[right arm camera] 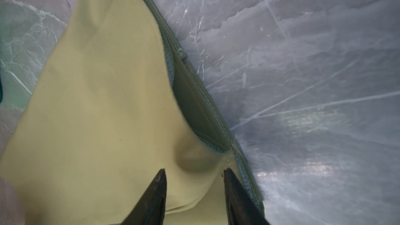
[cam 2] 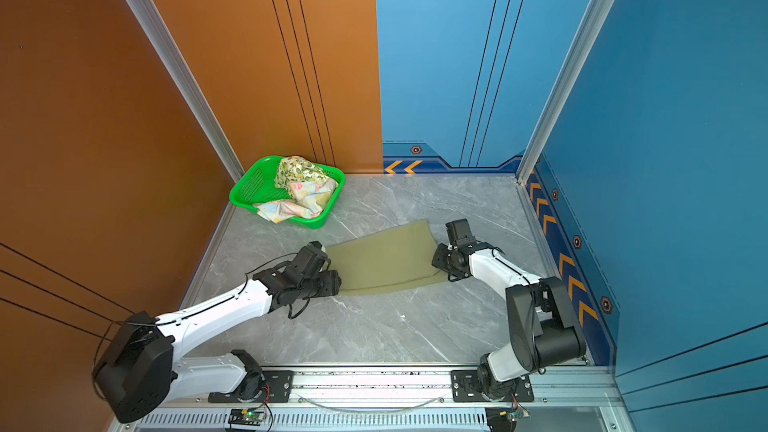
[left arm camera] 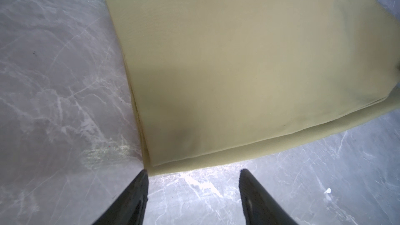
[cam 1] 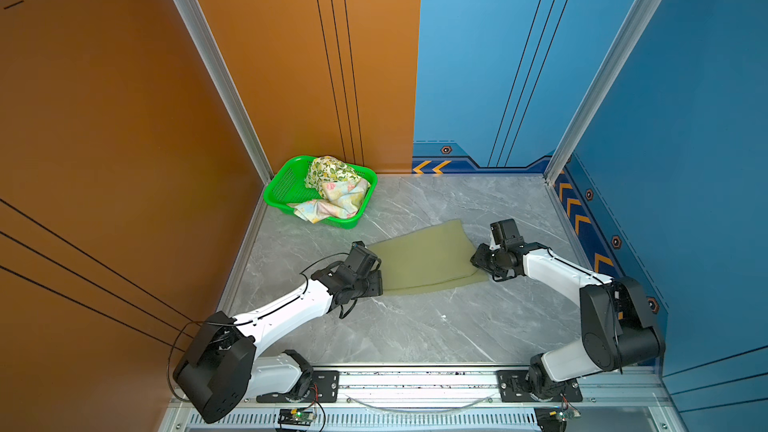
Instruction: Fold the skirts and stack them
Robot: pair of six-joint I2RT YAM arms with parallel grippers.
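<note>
Left gripper point(left arm camera: 192, 170): jaws apart and holding nothing; tips low over the table, 1 fingertip point(left arm camera: 144, 173) right at a corner of the olive skirt.
Right gripper point(right arm camera: 194, 169): jaws apart, not clamped; both tips down on the olive skirt by its stitched edge, with a small hump of cloth raised between them.
Olive skirt point(cam 1: 424, 259): lies flat between the 2 grippers, 1 at each end; folded, with the upper layer stopping short of the lower along the side toward the arms' bases.
Table point(cam 1: 415, 326): grey marble-look top with white veins, under both grippers.
Room: orange wall point(cam 1: 291, 56) beyond the left gripper, blue wall point(cam 1: 478, 56) beyond the right gripper.
Rail point(cam 1: 415, 384): behind both grippers, carrying the 2 arm bases.
Basket point(cam 1: 272, 195): bright green, perforated, beyond the left gripper in the corner by the orange wall, apart from the olive skirt.
Basket contents: lemon skirt point(cam 1: 330, 170) crumpled on top; floral skirt point(cam 1: 340, 199) under it, spilling over the rim nearest the left gripper.
</note>
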